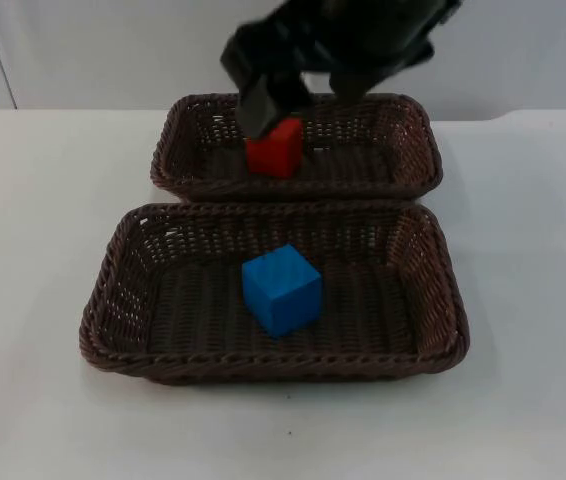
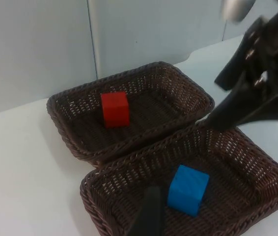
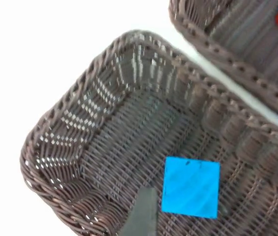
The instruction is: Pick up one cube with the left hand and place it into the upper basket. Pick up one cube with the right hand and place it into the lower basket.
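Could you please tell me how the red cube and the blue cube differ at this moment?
The red cube sits in the upper basket; the blue cube sits in the lower basket. A black gripper hangs over the red cube, none over the blue. Both rest on basket floors.

Red cube [image 1: 276, 148] in upper basket [image 1: 403, 160] at 12 o'clock, blue cube [image 1: 281, 289] centred in lower basket [image 1: 123, 300].
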